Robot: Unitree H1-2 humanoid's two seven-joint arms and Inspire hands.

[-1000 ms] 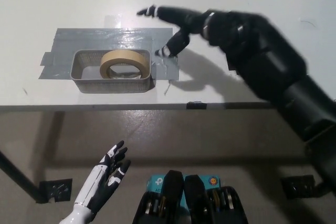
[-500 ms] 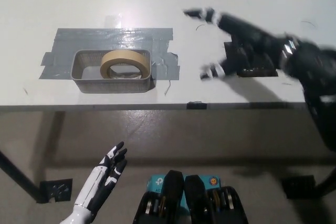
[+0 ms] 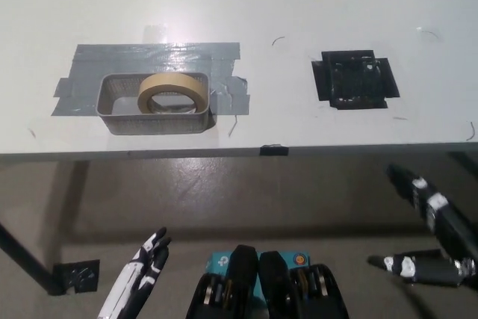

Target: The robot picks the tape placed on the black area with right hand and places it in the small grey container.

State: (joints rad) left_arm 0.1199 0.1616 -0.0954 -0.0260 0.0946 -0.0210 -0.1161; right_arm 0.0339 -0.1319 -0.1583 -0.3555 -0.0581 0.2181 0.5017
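The tape is a pale tan roll with a wide round hole, and it sits tilted inside the small grey container, its far edge leaning on the container's far wall. The container is a shallow oblong basket with a mesh-like wall, standing on a patch of grey duct tape stuck to the white table, on the left side. Well apart to the right lies the black area, a square of shiny black tape with ragged corners, bare on top. A small black mark sits on the table's near edge between the two patches.

My right hand hovers at the near right, in front of the table edge and a little above table height, fingers spread wide and holding nothing. My left hand rests at the near left, below the table, fingers loosely apart and empty. Nothing lies between either hand and the container.
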